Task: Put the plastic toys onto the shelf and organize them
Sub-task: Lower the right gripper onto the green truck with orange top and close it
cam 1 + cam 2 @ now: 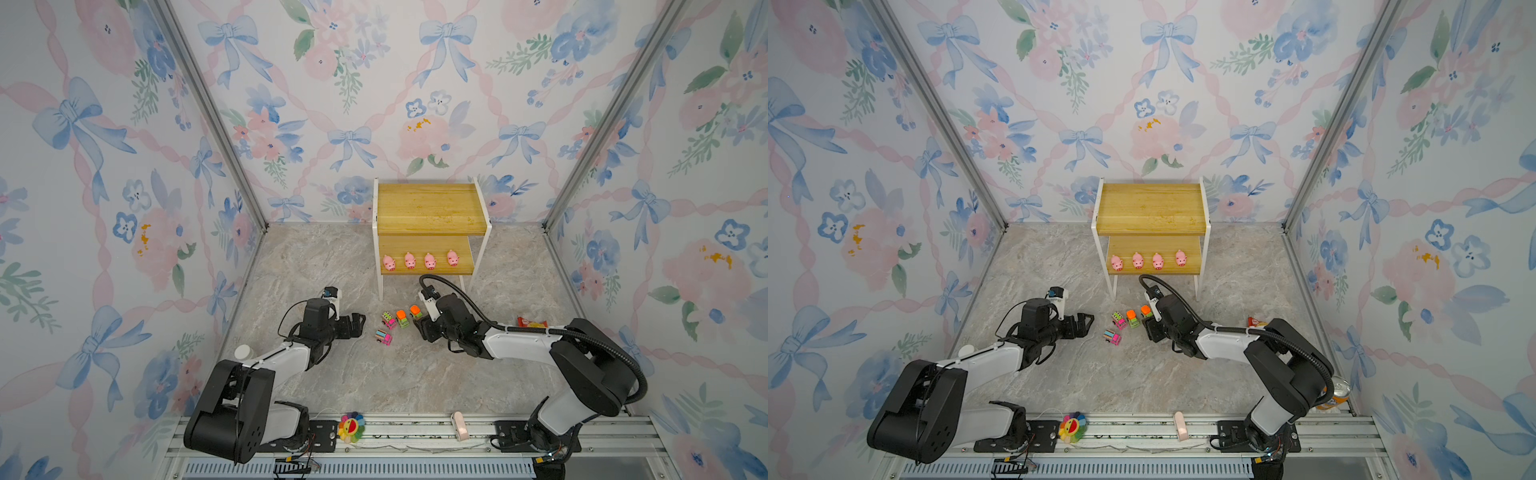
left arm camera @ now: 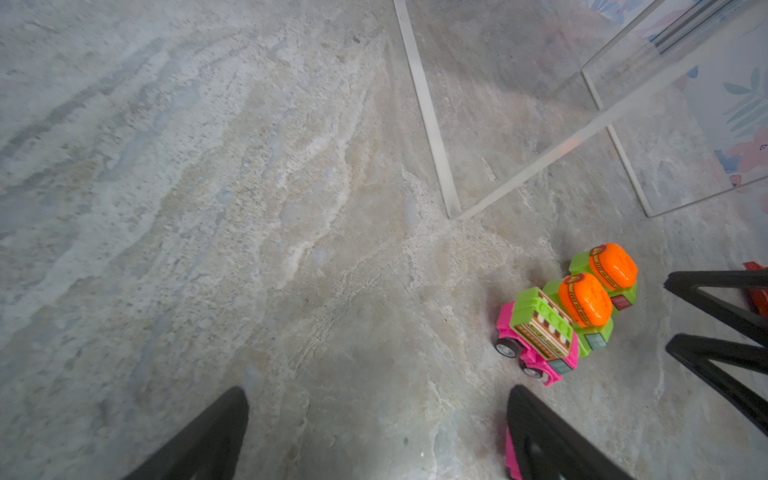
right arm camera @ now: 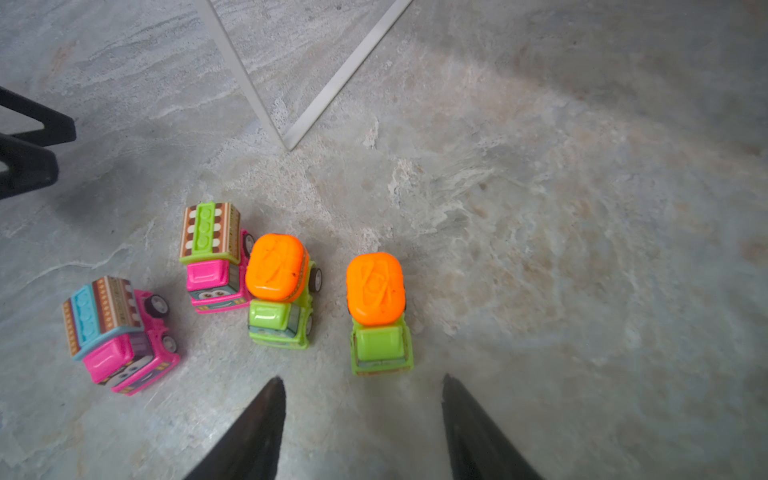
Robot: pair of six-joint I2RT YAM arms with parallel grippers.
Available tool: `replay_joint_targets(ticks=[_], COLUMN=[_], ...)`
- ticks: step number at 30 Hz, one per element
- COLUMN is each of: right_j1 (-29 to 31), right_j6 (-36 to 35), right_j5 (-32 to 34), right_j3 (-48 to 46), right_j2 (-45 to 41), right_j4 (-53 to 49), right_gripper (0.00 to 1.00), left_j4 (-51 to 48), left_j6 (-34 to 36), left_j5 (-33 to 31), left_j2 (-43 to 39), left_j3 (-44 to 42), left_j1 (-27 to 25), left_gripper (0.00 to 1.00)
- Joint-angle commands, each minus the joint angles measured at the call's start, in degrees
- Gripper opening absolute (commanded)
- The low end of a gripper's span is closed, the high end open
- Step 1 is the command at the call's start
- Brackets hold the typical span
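**Top views.** In both top views the shelf (image 1: 430,208) stands out from the back wall, its front feet just beyond both grippers. A row of four pink pigs (image 1: 409,261) sits on its lower board. Four trucks stand on the floor between the two grippers. The left gripper (image 1: 358,324) has its jaws apart and holds nothing. The blue-roofed pink truck (image 1: 382,336) lies nearest its fingertips. The right gripper (image 1: 419,326) sits low, with the first green truck (image 1: 415,311) just beside its tips.

**Left wrist view.** The left gripper (image 2: 378,390) is spread wide, with only bare floor between its fingers. One finger hides all but a pink sliver of the blue-roofed pink truck (image 2: 510,451). Ahead and off to that side stand the green-roofed pink truck (image 2: 540,328), the second green truck (image 2: 586,299) and the first green truck (image 2: 613,266), packed in a line. The right gripper (image 2: 669,315) faces them from beyond.

**Right wrist view.** The right gripper (image 3: 363,384) has its jaws apart and grips nothing. The first green truck (image 3: 376,291) stands just ahead of the tips, in line with the gap and untouched, cab toward the gripper. The second green truck (image 3: 278,270) stands near it, on the left gripper's side. It touches the green-roofed pink truck (image 3: 210,232). The blue-roofed pink truck (image 3: 102,311) stands apart and askew.
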Motion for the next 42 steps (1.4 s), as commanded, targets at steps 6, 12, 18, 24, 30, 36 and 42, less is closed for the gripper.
replay_joint_targets(ticks=[6,12,18,24,30,36,42], right_j1=[-1.5,-1.8,-1.7,-1.6,-1.4,-1.1,-0.5], right_j6=[-1.9,-2.3,-2.4,-2.0,-1.8,-1.7,-1.2], right_j5=[-1.0,-1.6,-1.1,-0.2,0.2,0.2,0.5], right_j3=[3.0,4.4,5.1,5.0,4.7,3.7,2.8], right_j2=[4.3,6.2,7.6,8.4,8.1,6.4,5.0], right_j4=[1.4,1.8,2.4,3.0,3.0,3.0,2.1], right_gripper=[0.62,0.62,0.62,0.58,0.46,0.31,0.24], left_j4=[0.2,0.1,0.1,0.2,0.1,0.1,0.3], left_j6=[0.3,0.3,0.3,0.3,0.3,0.3,0.4], left_j5=[-0.7,-0.9,-1.0,-1.0,-1.0,-0.9,-0.8], left_j2=[-0.3,-0.2,-0.2,-0.2,-0.2,0.0,0.2], left_j3=[-0.8,-0.8,-0.8,-0.7,-0.7,-0.7,-0.5], left_j1=[-0.2,-0.2,-0.2,-0.2,-0.2,-0.2,-0.3], left_gripper=[0.98,0.98,0.98,0.98,0.98,0.98,0.98])
